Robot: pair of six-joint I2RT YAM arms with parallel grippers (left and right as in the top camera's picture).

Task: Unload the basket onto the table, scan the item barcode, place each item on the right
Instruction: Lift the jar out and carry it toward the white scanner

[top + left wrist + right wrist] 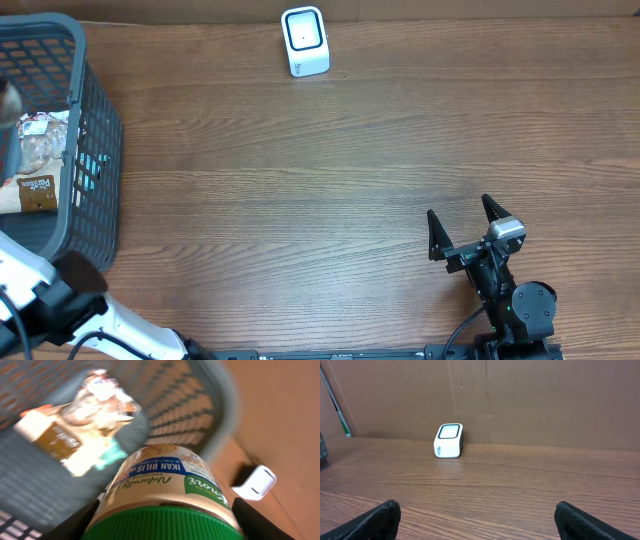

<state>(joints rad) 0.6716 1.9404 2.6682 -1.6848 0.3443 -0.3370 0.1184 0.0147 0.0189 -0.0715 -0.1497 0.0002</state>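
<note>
A jar [165, 485] with a green ribbed lid and a tan label reading "IKAN BILIS" fills the left wrist view. My left gripper [165, 522] is shut on it, one dark finger on each side, above the grey basket [200, 405]. From overhead, only a blur of the jar [8, 100] shows at the left edge over the basket [95, 150]. The white barcode scanner [304, 40] stands at the table's far edge, also seen as the scanner [449, 440] and the scanner [256, 482]. My right gripper [465, 225] stands open and empty near the front right, its fingers wide apart around the right gripper [477, 520].
Snack packets [35, 160] lie in the basket, blurred in the left wrist view as packets [75, 425]. A brown cardboard wall [520, 395] backs the wooden table [330, 180]. My white left arm [110, 325] crosses the front left corner.
</note>
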